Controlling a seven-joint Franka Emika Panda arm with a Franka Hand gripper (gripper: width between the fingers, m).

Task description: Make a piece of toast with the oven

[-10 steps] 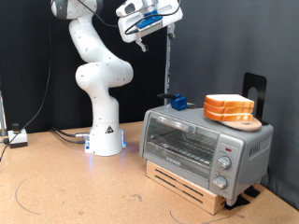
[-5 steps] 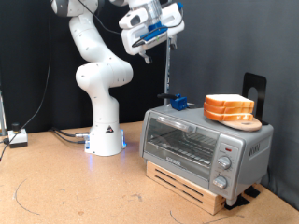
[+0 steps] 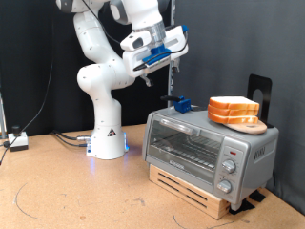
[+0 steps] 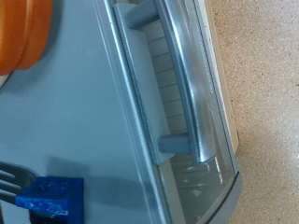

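Note:
The silver-grey toaster oven (image 3: 205,143) stands on a low wooden stand, glass door shut, with its wire rack visible inside and knobs (image 3: 229,164) on the side toward the exterior view's right. A stack of bread slices (image 3: 233,107) lies on a round wooden board (image 3: 250,125) on the oven's top; no single slice lies apart from it. My gripper (image 3: 148,72) hangs in the air above and toward the exterior view's left of the oven, holding nothing. The wrist view looks down on the door's grey bar handle (image 4: 183,79) and the board's edge (image 4: 23,33); my fingers do not show there.
A small blue block (image 3: 179,103) sits on the oven's top near a thin upright pole (image 3: 172,67); it also shows in the wrist view (image 4: 51,196). A black bracket (image 3: 259,91) stands behind the bread. The arm's white base (image 3: 107,143) stands on the brown table (image 3: 76,196).
The gripper has come down from near the exterior view's top and tilted, now lower and closer to the oven. The oven, the bread and the board have not moved.

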